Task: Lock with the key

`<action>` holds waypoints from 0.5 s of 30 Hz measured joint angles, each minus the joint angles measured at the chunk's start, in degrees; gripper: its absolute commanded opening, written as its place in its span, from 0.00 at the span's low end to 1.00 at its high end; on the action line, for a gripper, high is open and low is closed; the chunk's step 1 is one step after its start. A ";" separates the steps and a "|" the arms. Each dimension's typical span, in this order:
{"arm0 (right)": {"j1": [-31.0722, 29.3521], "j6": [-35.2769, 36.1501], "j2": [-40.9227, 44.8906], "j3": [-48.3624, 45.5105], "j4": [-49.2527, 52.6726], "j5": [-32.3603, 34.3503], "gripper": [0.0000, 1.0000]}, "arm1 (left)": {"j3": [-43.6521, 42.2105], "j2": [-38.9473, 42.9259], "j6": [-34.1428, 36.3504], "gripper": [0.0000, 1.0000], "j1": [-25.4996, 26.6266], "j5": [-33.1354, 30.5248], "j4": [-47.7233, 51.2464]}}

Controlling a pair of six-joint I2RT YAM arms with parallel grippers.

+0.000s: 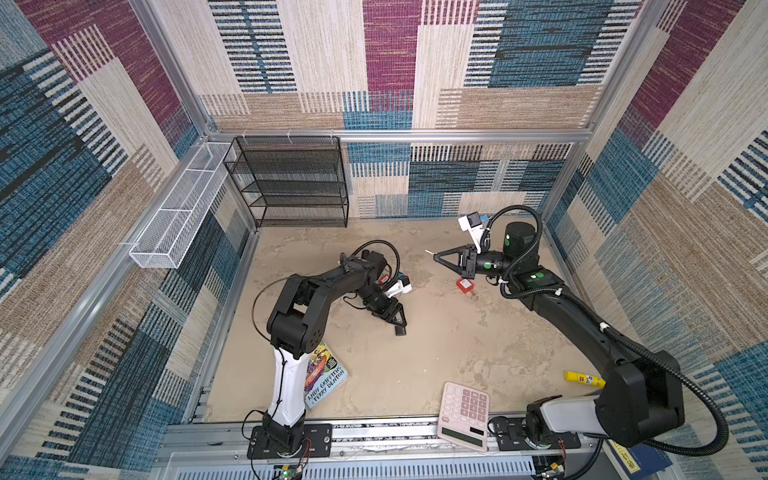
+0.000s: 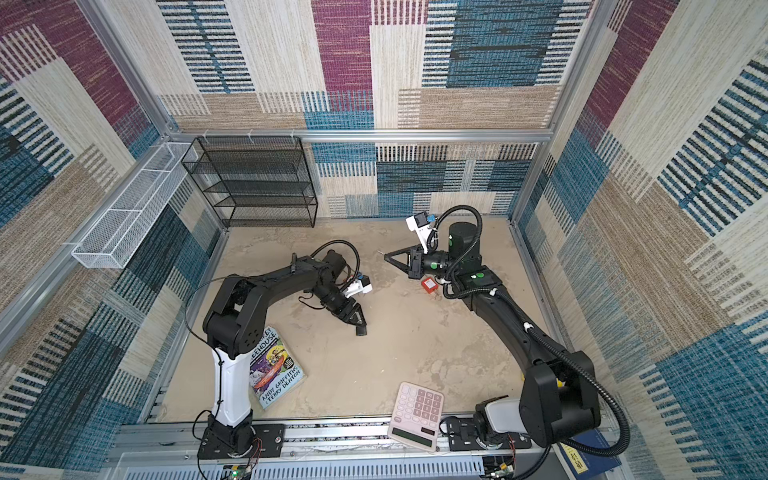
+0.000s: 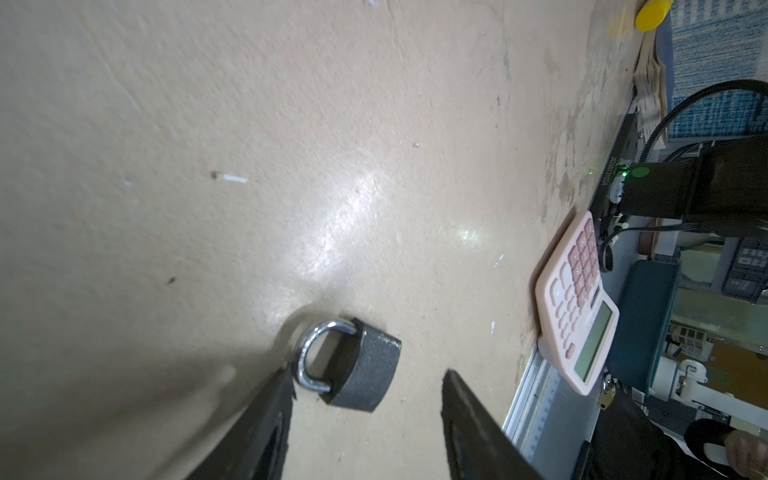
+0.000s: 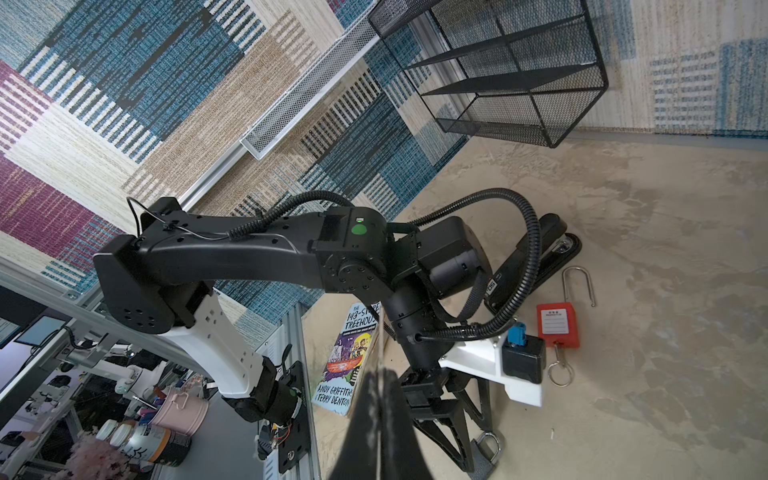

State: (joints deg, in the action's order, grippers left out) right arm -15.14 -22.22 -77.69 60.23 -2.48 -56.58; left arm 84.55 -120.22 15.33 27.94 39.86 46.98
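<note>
One grey padlock (image 3: 361, 365) flat on table (image 3: 249, 124), between spread fingers of released left tool (image 3: 368, 375), one finger just beside shackle (image 3: 309, 353). Clenched right tool (image 1: 436, 257) well apart, near red padlock (image 1: 464, 285); anything pinched too small to tell.

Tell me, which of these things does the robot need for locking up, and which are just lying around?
Needed: grey padlock, by the open left gripper; key, apparently the sliver pinched in the right gripper.

Lying about: red padlock, stapler, book, calculator, yellow tube, mesh shelf, white basket.
</note>
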 measured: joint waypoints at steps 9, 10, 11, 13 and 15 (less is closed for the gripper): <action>0.00 0.39 0.13 -0.28 0.28 0.00 0.00 | 0.15 -0.35 -0.17 0.58 0.57 0.04 -0.04; 0.00 0.39 0.13 -0.31 0.28 0.00 0.00 | 0.24 -0.35 -0.20 0.58 0.57 0.02 -0.04; 0.00 0.39 0.15 -0.31 0.28 0.00 0.00 | 0.35 -0.35 -0.20 0.58 0.57 0.02 -0.07; 0.00 0.44 0.26 -0.37 0.31 0.00 0.00 | 0.42 -0.35 -0.22 0.58 0.57 0.00 -0.11; 0.02 0.66 0.48 -0.44 0.39 0.04 0.00 | 0.42 -0.33 -0.33 0.58 0.57 -0.35 -0.09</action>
State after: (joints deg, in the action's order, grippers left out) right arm -15.11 -21.56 -77.21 59.79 -2.09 -56.53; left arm 84.97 -120.55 15.00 28.51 39.51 46.89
